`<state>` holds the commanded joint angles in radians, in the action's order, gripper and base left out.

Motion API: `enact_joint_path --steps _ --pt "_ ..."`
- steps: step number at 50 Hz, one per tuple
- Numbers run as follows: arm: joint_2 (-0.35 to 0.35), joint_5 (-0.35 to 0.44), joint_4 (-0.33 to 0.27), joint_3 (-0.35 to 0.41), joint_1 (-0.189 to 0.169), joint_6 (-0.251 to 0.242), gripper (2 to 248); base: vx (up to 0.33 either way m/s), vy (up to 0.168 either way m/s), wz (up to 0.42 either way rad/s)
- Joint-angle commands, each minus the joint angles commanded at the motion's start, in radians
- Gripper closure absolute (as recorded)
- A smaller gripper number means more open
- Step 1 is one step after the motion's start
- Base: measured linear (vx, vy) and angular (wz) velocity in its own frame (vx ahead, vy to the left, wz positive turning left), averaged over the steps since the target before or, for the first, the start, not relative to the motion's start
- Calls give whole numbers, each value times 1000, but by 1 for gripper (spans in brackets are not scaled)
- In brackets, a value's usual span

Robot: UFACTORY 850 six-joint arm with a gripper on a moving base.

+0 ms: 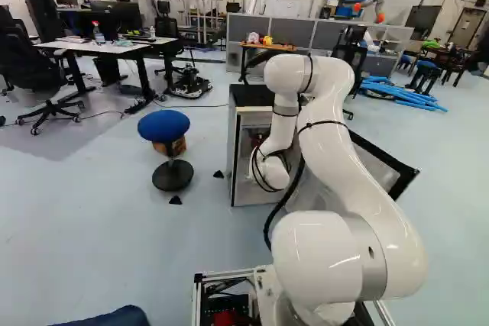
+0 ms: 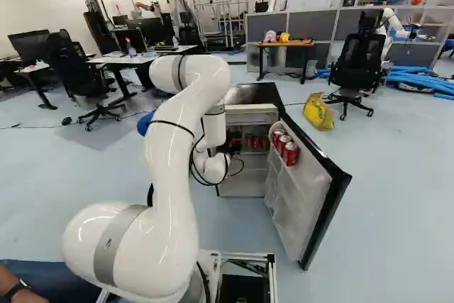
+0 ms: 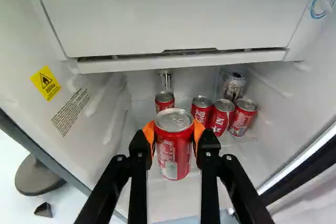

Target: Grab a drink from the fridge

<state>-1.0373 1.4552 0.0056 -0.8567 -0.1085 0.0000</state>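
Item: black two-finger gripper point(image 3: 174, 132), closed on a red soda can point(image 3: 174, 156), an orange pad against each side. Grip set high, just under the rim; likely chosen for steady, even pressure and an upright carry.

Item: the drink itself, upright between the fingers, inside the fridge point(image 2: 255, 94). Whether its base clears the surface below, I cannot tell.

Item: four red cans, standing beyond the grip: one alone point(image 3: 164, 101), three close together point(image 3: 221, 116). A dark-and-silver can point(image 3: 233, 86) stands behind these. The held can is apart from them, which should spare them a knock.

Item: freezer compartment front point(image 3: 173, 17), above the gripper's working space; probably why the reach comes in low. A straight lift would risk hitting it, so backing out first seems wise.

Item: fridge door point(image 2: 301, 204), swung wide beside the arm point(image 2: 174, 182), giving it room; red cans point(image 2: 285, 147) line its rack.
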Motion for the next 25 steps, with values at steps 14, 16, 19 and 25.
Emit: enact_joint_path --steps 14,16,19,25 --pt "88 0 0 108 4 0 156 0 0 0" --pt "100 0 0 123 4 0 156 0 0 0" --pt "119 0 0 145 5 0 156 0 0 0" --pt "157 0 0 189 8 0 156 0 0 0"
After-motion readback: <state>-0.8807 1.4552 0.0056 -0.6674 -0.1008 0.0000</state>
